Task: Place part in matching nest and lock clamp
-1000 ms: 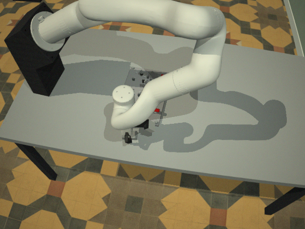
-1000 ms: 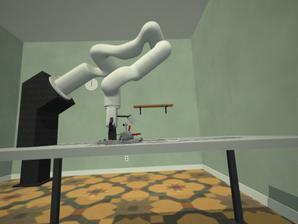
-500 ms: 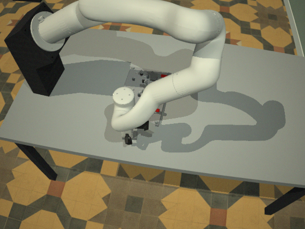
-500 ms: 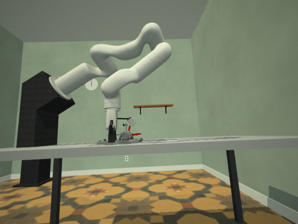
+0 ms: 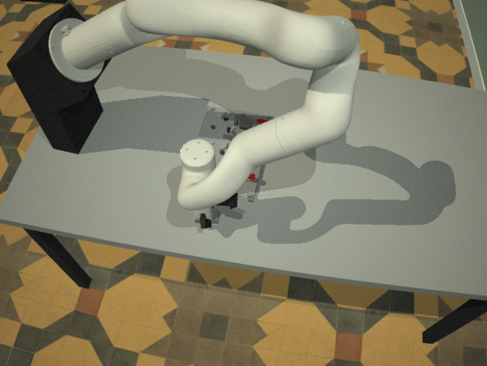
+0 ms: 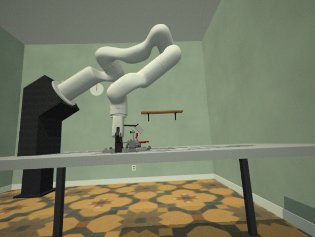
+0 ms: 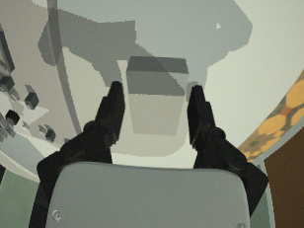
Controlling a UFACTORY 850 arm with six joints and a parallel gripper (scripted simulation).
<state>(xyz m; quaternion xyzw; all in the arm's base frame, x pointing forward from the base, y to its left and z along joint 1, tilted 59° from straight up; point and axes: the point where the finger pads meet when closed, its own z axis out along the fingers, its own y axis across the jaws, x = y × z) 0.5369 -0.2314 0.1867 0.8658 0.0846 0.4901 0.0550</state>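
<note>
The block (image 7: 156, 96) looks rigid, smooth and probably slippery; grip it across its two long side faces, near mid-length. The gripper (image 7: 157, 114) straddles it, jaws partly closed, with the fingers at its sides and no firm grip evident

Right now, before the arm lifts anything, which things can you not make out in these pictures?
- Fixture, top view: the arm covers most of it, so nest sizes cannot be read.
- Red clamp handles, exterior view: too small to tell if locked.
- Part, wrist view: only its near face and top show; whether the fingers touch it yet is unclear.
- Gripper, top view: mostly hidden under the wrist.
</note>
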